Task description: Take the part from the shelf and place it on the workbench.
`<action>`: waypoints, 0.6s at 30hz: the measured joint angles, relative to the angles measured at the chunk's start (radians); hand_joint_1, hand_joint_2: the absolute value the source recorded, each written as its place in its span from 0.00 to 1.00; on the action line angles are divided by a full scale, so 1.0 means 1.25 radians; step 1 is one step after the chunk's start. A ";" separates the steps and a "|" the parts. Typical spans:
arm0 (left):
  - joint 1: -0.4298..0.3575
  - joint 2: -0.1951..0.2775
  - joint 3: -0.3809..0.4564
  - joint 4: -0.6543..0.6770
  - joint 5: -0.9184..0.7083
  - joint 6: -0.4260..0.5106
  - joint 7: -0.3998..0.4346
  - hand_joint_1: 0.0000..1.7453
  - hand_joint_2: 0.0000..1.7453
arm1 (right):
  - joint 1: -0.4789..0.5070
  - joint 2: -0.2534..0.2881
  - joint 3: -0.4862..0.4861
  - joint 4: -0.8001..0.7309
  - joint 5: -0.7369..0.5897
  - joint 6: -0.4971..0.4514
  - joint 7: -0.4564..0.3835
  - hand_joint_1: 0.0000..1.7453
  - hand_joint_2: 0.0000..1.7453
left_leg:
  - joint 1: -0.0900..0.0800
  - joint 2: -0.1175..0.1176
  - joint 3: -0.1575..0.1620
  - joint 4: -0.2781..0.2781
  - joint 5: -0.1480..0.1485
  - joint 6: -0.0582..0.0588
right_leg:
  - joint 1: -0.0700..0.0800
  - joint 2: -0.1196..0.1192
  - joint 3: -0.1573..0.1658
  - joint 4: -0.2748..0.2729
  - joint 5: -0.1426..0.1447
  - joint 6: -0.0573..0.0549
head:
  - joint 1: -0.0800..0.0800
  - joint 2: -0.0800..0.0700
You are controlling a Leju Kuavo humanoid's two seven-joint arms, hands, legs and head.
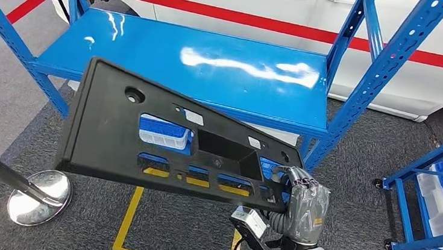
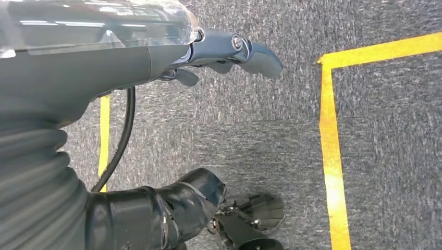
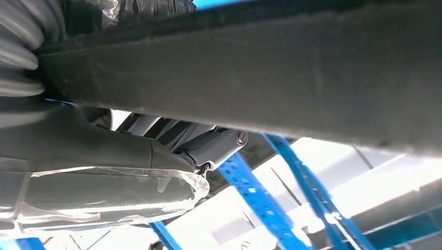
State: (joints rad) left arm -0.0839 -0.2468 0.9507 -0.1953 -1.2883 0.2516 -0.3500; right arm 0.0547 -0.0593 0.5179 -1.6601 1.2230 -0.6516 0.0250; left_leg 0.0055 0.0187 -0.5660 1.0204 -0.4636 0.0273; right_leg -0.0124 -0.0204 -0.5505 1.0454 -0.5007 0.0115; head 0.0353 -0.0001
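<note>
Grey carpet with yellow tape runs under a blue shelf (image 1: 200,69). Clear of its front edge, the part (image 1: 163,138) hangs tilted, gripped at one corner by the right hand (image 1: 303,196) for carrying. Left hand (image 2: 224,54) hangs empty, fingers loosely extended.

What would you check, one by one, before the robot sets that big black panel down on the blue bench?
1. Panel held: ok. The right hand grips the black panel at its lower right corner.
2. Panel level: not ok. It is tilted, with its far left end high and unsupported.
3. Second hand helping: not ok. The left hand hangs over the grey carpet and holds nothing.
4. Landing spot: ok. The blue bench top looks bare where it shows; the panel hides its near edge.
5. Grip firmness: cannot tell. The fingers sit over the panel's edge, but how tight is not visible.
</note>
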 joint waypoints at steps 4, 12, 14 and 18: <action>0.001 0.000 0.000 0.000 0.001 0.000 0.000 0.00 1.00 | 0.013 0.001 -0.016 -0.001 -0.016 -0.012 -0.004 0.98 1.00 | 0.000 0.004 -0.009 0.011 -0.006 -0.017 | 0.001 0.009 -0.006 -0.010 0.009 -0.018 | 0.000 0.000; 0.004 0.000 0.000 0.000 0.003 0.001 0.000 0.00 1.00 | 0.036 0.004 -0.044 -0.006 -0.030 -0.027 -0.009 0.98 1.00 | 0.006 -0.011 -0.057 0.162 -0.070 -0.028 | -0.001 0.036 -0.022 -0.008 0.022 -0.032 | 0.000 0.000; 0.004 0.000 0.000 0.000 0.003 0.001 -0.001 0.00 1.00 | 0.037 0.005 -0.047 -0.007 -0.030 -0.027 -0.010 0.98 1.00 | 0.007 -0.031 -0.003 0.055 -0.031 -0.023 | 0.000 0.046 -0.025 -0.002 0.023 -0.027 | 0.000 0.000; 0.003 0.000 0.000 0.000 0.003 0.002 -0.001 0.00 1.00 | 0.040 0.006 -0.051 -0.009 -0.031 -0.027 -0.010 0.98 1.00 | 0.005 -0.039 0.015 0.005 -0.020 -0.013 | 0.000 0.063 -0.037 -0.001 0.031 -0.007 | 0.000 0.000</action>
State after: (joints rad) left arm -0.0805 -0.2467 0.9506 -0.1953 -1.2849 0.2544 -0.3515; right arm 0.1042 -0.0512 0.4547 -1.6718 1.1845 -0.6856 0.0127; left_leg 0.0119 -0.0301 -0.5471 1.0260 -0.4887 0.0113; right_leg -0.0127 0.0585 -0.5974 1.0443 -0.4618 0.0029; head 0.0347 -0.0001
